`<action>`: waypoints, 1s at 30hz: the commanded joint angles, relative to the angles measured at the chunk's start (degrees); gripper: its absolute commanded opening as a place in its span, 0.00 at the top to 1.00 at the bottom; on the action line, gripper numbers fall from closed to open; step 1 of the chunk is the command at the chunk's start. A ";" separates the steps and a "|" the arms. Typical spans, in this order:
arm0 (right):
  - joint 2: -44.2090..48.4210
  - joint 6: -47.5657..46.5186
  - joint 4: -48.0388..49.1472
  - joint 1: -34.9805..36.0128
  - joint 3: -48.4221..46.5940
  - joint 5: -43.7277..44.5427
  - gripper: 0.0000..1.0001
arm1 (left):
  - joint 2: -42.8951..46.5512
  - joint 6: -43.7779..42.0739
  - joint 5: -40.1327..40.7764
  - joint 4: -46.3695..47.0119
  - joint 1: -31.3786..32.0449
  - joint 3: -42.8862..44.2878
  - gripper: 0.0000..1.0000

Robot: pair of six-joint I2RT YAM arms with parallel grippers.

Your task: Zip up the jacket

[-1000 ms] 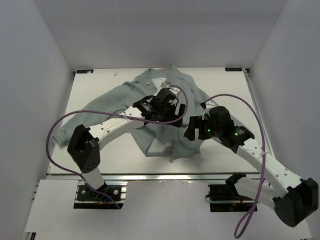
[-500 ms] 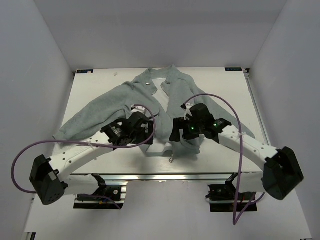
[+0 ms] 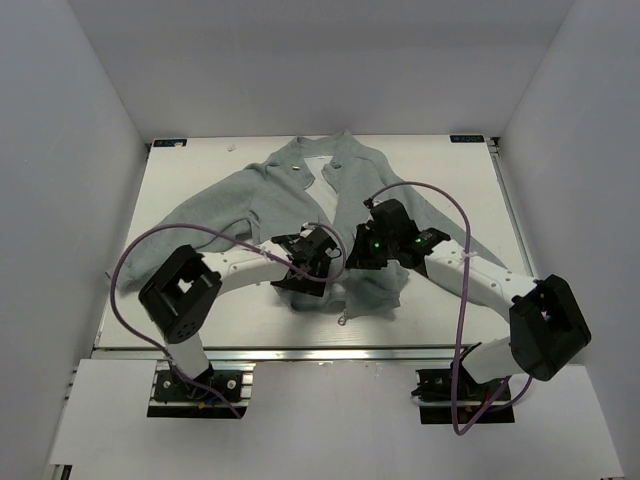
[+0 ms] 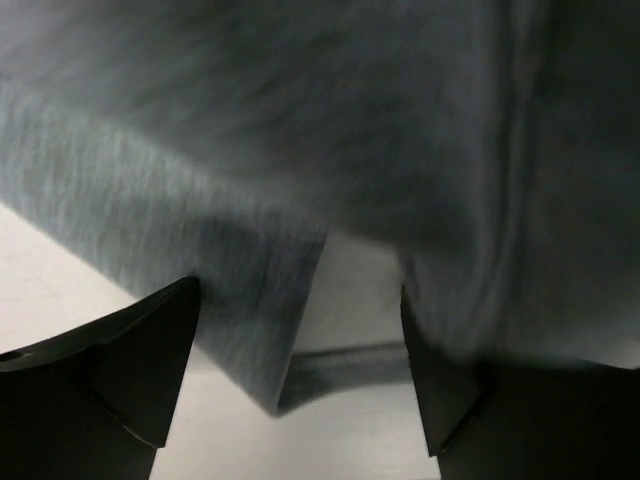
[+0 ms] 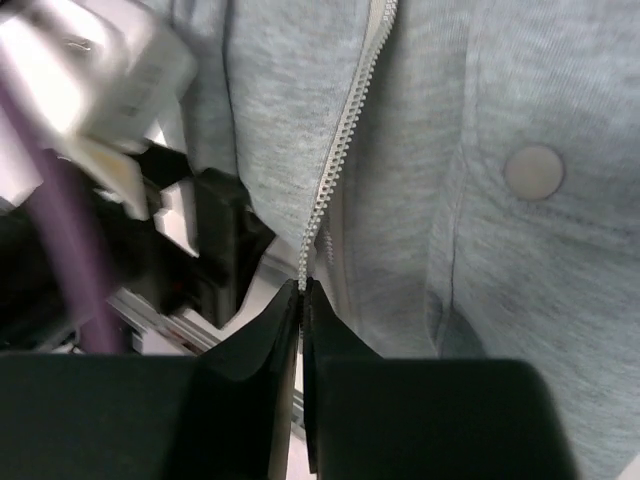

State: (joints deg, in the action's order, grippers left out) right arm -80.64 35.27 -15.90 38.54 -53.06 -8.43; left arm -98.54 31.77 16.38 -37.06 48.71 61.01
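From the top, the jacket lies flat on the table. Its collar is at the far side and its front is not zipped. Both arms have come down to the bottom of the front opening. A second ago the left gripper was up by the chest. Now it sits at the bottom edge of the half on the left. The right gripper has slid in a little and is just beside it.

The left wrist picture is blurry. The fingers stand wide apart, and the bottom corner of the grey cloth lies between them. They hold nothing.

In the right wrist picture, the fingers were wide open a moment ago. Now they are closed, and the tips pinch the bottom end of the zipper.

So one side of the zipper looks caught. We think the left gripper must grab the other side next. No zipping is done yet.
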 commanded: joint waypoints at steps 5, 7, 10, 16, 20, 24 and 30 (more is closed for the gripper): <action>0.57 -0.11 0.08 -0.84 -3.81 2.27 1.00 | -1.83 -0.48 4.35 -1.26 -0.02 3.76 0.44; 1.27 -0.46 -0.09 -0.93 -3.81 2.54 1.00 | -1.22 0.04 5.67 -2.31 -0.02 3.50 0.54; 1.71 -1.07 -0.97 -0.93 -4.24 2.45 1.00 | 0.10 2.06 9.54 -6.44 -0.02 4.37 0.90; 2.59 -2.83 -2.47 -0.93 -5.21 1.22 1.00 | 10.18 9.61 19.27 -13.20 -0.10 3.24 1.00; 3.65 -3.19 -2.56 -0.93 -6.62 -3.95 1.00 | 22.84 19.54 23.96 -16.37 -0.02 -2.29 1.00; 5.66 -2.66 -2.91 -0.93 -6.01 -9.32 1.00 | 39.88 29.12 23.26 -18.74 -0.02 -10.19 1.00; 9.18 -0.64 -2.47 -0.75 1.97 -11.00 1.00 | 70.08 56.52 22.73 -33.72 -0.02 -25.12 1.00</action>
State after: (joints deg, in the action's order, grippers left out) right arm -73.23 33.74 -17.63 37.89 -54.68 -16.34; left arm -37.78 70.04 37.41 -57.36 48.77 41.87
